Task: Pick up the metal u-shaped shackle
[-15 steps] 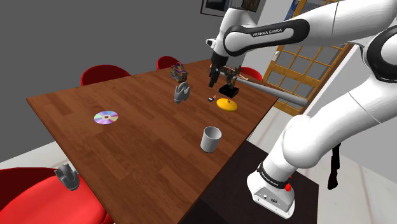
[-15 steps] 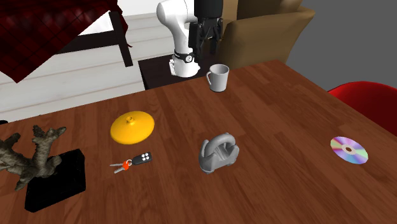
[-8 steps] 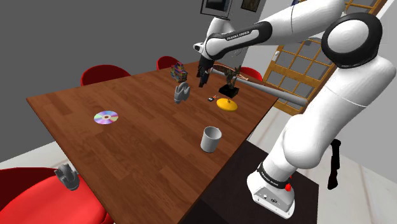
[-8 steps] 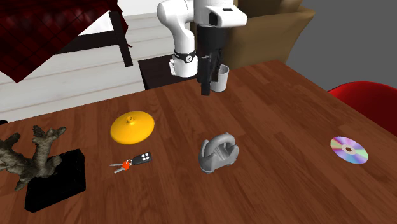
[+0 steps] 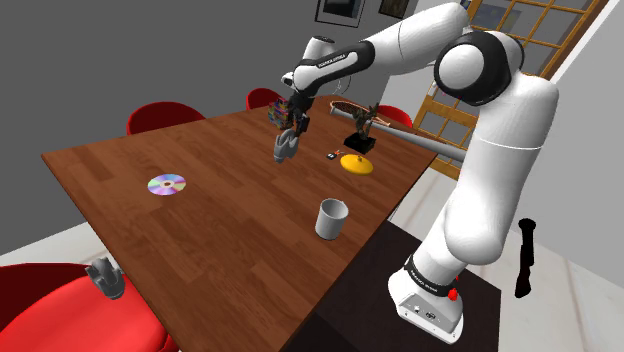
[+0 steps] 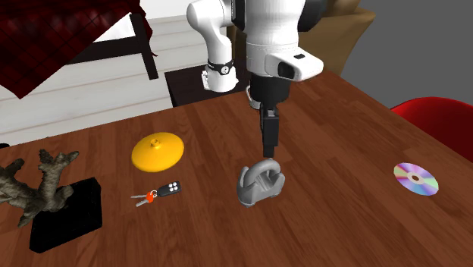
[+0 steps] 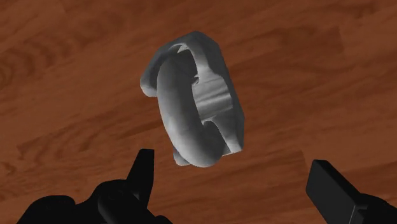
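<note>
In the approach step, the jaws stand open just above the grey shackle (image 7: 194, 102), which rests on the wooden counter (image 6: 341, 129) between a yellow lid (image 6: 158, 150) and a disc (image 6: 415, 178), apparently untouched; next, I judge, lower astride it and close.

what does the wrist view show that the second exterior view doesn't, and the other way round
Wrist view: the pincer has its fingers open and apart, the grey shackle just ahead of them, untouched. Second exterior view: the white arm above, plus a yellow disc, keys, a CD and a branch ornament on a black base around the table. Both: the shackle lying on the brown wooden table with the pincer right over it.
</note>
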